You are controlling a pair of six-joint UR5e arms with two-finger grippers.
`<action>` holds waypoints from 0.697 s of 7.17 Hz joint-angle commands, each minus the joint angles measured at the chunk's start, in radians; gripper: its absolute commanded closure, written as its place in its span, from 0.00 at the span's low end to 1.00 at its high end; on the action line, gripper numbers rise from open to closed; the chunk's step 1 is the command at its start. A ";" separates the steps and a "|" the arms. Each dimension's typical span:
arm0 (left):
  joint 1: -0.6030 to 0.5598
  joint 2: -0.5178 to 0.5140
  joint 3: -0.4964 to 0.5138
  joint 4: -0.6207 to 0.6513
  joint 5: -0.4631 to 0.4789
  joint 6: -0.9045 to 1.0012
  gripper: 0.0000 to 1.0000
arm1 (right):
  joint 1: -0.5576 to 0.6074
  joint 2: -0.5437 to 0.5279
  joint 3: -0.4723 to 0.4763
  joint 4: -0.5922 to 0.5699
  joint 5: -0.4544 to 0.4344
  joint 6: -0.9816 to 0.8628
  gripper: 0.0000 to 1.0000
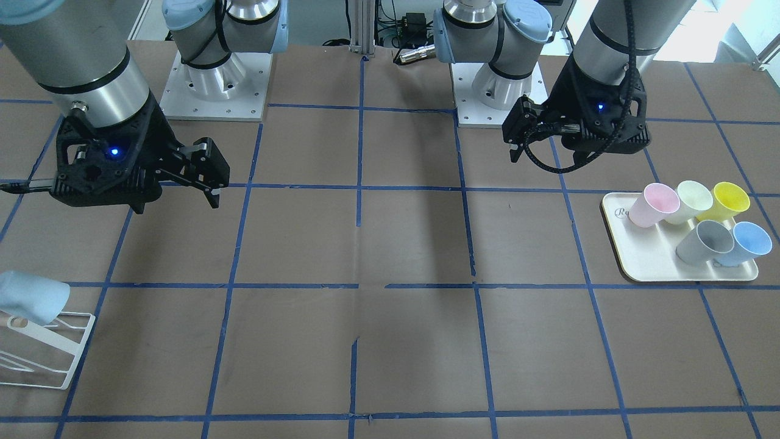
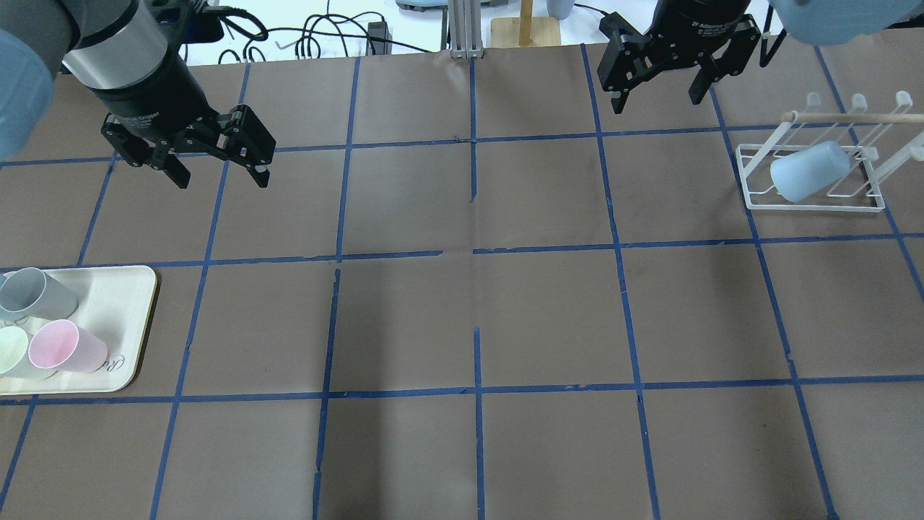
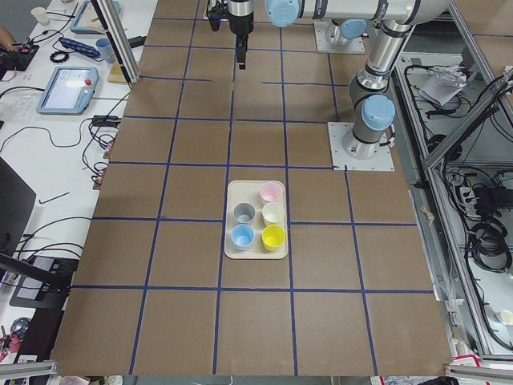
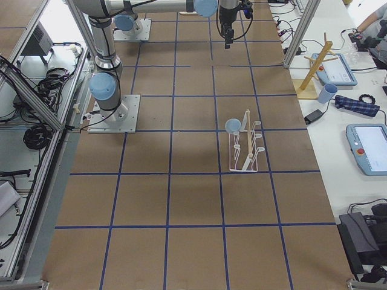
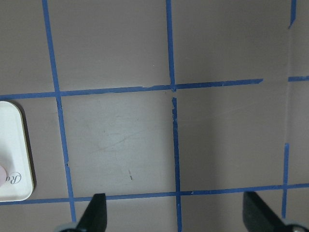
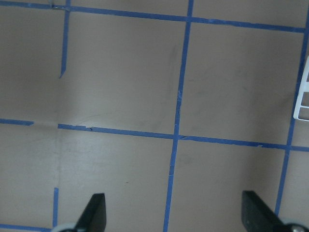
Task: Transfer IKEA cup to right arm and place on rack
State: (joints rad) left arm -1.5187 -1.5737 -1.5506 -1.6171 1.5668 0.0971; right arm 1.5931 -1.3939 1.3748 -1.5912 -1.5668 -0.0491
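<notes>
One pale blue cup (image 2: 807,170) lies tilted on the prongs of the white wire rack (image 2: 816,204) at the right side of the table; it also shows in the front view (image 1: 30,297). A second alike blue cup (image 1: 748,242) lies on the cream tray (image 1: 646,268) on the left side. My right gripper (image 2: 657,102) hangs open and empty above the table, well to the left of the rack. My left gripper (image 2: 220,180) hangs open and empty, beyond the tray. Each wrist view shows spread fingertips (image 5: 96,212) (image 6: 96,212) over bare table.
The tray also holds a pink cup (image 1: 653,204), a cream cup (image 1: 691,200), a yellow cup (image 1: 725,200) and a grey cup (image 1: 705,241). The two arm bases (image 1: 216,85) stand at the robot's edge. A rack corner (image 6: 301,99) shows in the right wrist view.
</notes>
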 commanded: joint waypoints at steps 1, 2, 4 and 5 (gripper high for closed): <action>0.000 -0.003 0.000 0.000 -0.004 0.000 0.00 | -0.005 0.003 0.004 0.008 -0.018 0.031 0.00; 0.002 -0.003 0.000 0.000 -0.004 0.000 0.00 | -0.007 0.003 0.003 0.005 -0.009 0.019 0.00; 0.000 -0.003 0.000 0.000 -0.008 -0.002 0.00 | -0.008 -0.002 0.003 0.014 -0.007 0.015 0.00; 0.002 -0.003 0.000 0.000 -0.008 -0.002 0.00 | -0.008 -0.005 0.003 0.014 -0.007 0.015 0.00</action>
State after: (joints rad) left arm -1.5182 -1.5773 -1.5508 -1.6169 1.5588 0.0953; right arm 1.5853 -1.3968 1.3776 -1.5780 -1.5744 -0.0326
